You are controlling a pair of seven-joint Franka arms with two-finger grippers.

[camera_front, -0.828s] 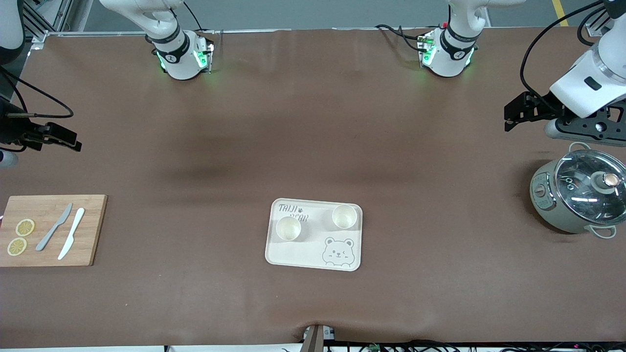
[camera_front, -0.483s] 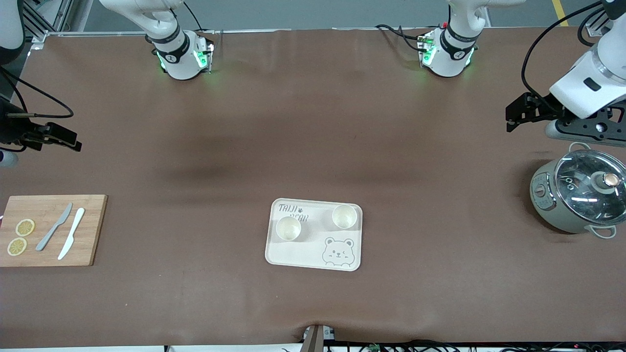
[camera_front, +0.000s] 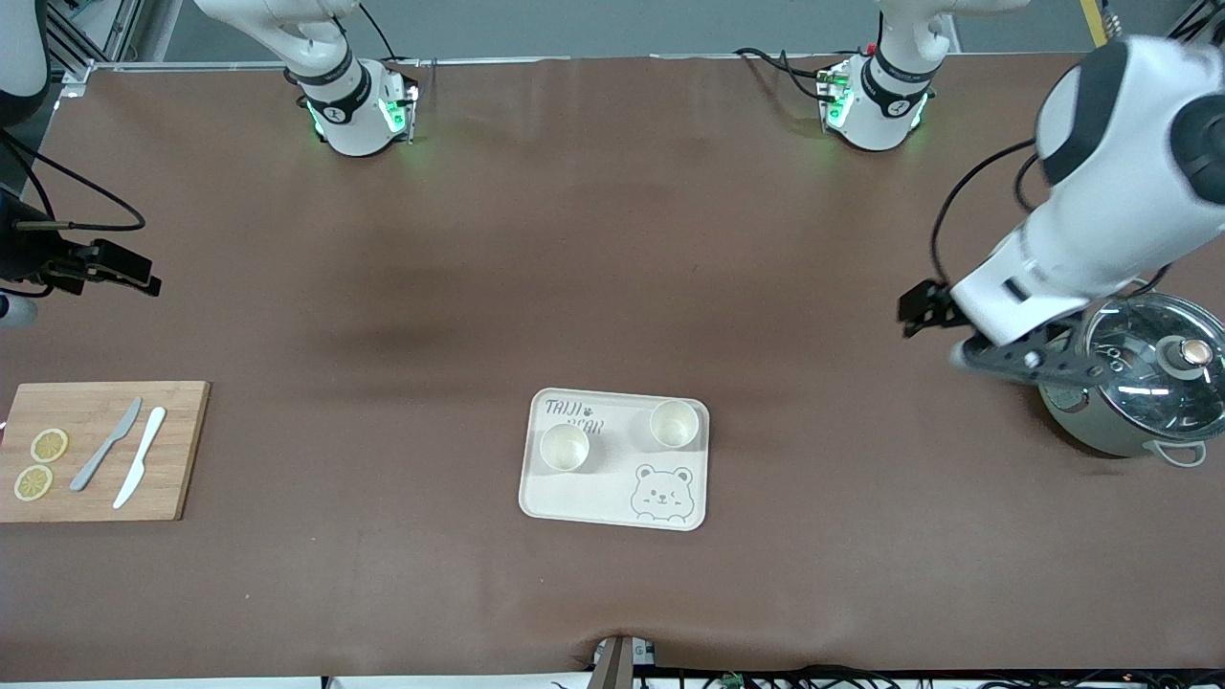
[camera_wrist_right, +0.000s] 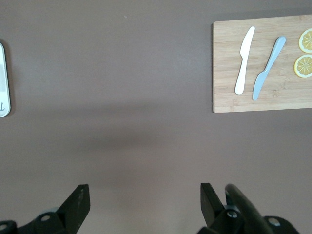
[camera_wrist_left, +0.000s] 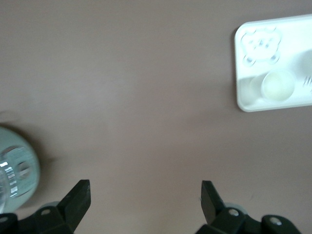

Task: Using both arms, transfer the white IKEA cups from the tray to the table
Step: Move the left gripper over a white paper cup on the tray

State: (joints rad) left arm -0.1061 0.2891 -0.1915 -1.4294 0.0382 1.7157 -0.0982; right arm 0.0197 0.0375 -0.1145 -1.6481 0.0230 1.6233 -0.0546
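**Cream tray loaded, both cups awaiting pickup: approach phase**

Both white IKEA cups stand upright on the tray (camera_front: 613, 459), which lies on the brown table (camera_front: 612, 239) midway between the two arms' ends and nearer the front camera than either base. One cup (camera_front: 564, 448) sits toward the right arm's end of the tray; the other cup (camera_front: 674, 424) sits toward the left arm's end, just above the printed bear face (camera_front: 662, 494). Neither cup is touched or lifted, so no transfer is done yet.

The left gripper (camera_wrist_left: 145, 195) hangs in the air over bare table beside the lidded cooking pot (camera_front: 1139, 383), well apart from the tray. Its fingers (camera_wrist_left: 78, 197) are spread wide with nothing between them; the tray and one cup show in its wrist view.

The right gripper (camera_wrist_right: 141, 197) waits over bare table near the bamboo cutting board (camera_front: 96, 450), which carries two knives (camera_front: 124, 455) and two lemon slices (camera_front: 40, 464). Its jaws also stand wide apart and empty.

Judged step: first reach, left arm leading. The next move calls for each gripper to travel over its nearer cup, centre the jaws across the rim, and descend without nudging the neighbouring cup. The cups are light and smooth, so an off-centre closure could tip one.
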